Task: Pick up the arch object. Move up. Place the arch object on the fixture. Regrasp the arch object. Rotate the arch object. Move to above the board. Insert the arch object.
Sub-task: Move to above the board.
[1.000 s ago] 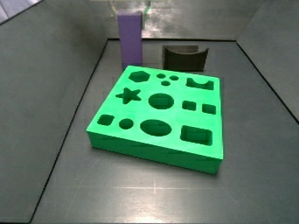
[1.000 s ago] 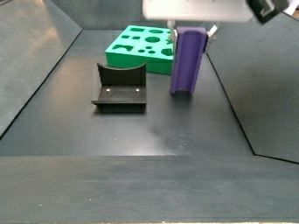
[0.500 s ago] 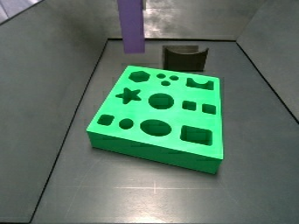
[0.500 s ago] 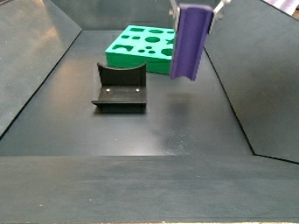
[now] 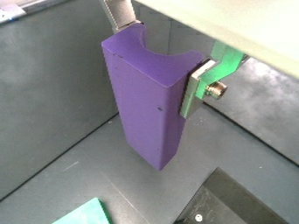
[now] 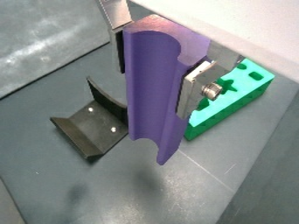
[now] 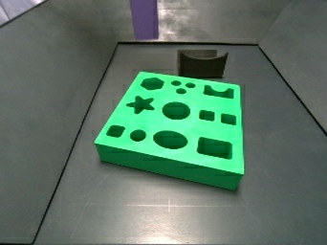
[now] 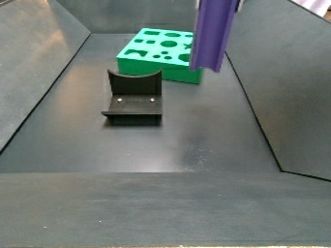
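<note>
Arch object [image 6: 158, 92]: rigid matte purple block, likely light, hanging upright at frame centre, clamped across its flat upper sides by the gripper [image 6: 158, 66], clear of the fixture [image 6: 91, 129].

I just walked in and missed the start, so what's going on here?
The robot's gripper is shut on the arch object, a purple block, holding it upright in the air above the dark floor. In a side view the block hangs clear of everything. The fixture stands empty below, beside the green board, whose cutouts are all unfilled. So the piece is picked up and lifted, not yet set on the fixture.
</note>
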Available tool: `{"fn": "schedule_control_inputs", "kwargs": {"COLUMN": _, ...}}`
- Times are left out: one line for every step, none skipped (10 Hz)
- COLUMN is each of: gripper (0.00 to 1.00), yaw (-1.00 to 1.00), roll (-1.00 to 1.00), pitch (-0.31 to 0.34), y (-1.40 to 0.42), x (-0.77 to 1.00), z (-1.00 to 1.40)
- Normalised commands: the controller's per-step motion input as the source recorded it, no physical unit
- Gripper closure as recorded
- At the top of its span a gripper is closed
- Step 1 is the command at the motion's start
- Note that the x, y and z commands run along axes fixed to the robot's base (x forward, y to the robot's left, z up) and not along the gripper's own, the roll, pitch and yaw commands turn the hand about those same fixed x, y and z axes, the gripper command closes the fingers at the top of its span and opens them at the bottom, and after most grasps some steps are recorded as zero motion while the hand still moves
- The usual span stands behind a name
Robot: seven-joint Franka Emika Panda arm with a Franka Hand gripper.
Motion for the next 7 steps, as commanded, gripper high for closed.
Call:
{"fn": "schedule_control_inputs", "kwargs": {"gripper": 1.00, "yaw": -0.03, "roll": -0.15, "pitch": 0.034, "y": 0.04, "x": -0.01, "z": 1.00}}
{"fn": "schedule_control_inputs", "kwargs": {"gripper": 1.00, "yaw": -0.03, "roll": -0.14, "pitch": 0.039, "y": 0.04, "x": -0.01, "z": 1.00}}
{"fn": "schedule_control_inputs", "kwargs": {"gripper": 1.00, "yaw": -0.03, "roll": -0.13, "pitch": 0.042, "y": 0.03, "x": 0.00, "z": 0.87}}
{"fn": "schedule_control_inputs", "kwargs": {"gripper": 1.00, "yaw": -0.03, "roll": -0.14, "pitch": 0.041, "y": 0.02, "x": -0.01, "z": 0.68}}
{"fn": "schedule_control_inputs", "kwargs": {"gripper": 1.00, "yaw": -0.03, "roll": -0.15, "pitch": 0.036, "y": 0.02, "x": -0.01, "z": 0.59}}
{"fn": "schedule_control_inputs", "kwargs": {"gripper": 1.00, "yaw": -0.03, "roll": -0.15, "pitch": 0.029, "y": 0.02, "x": -0.01, "z": 0.40}}
{"fn": "schedule_control_inputs", "kwargs": {"gripper": 1.00, "yaw": -0.03, "roll": -0.14, "pitch": 0.030, "y": 0.01, "x": -0.01, "z": 0.26}}
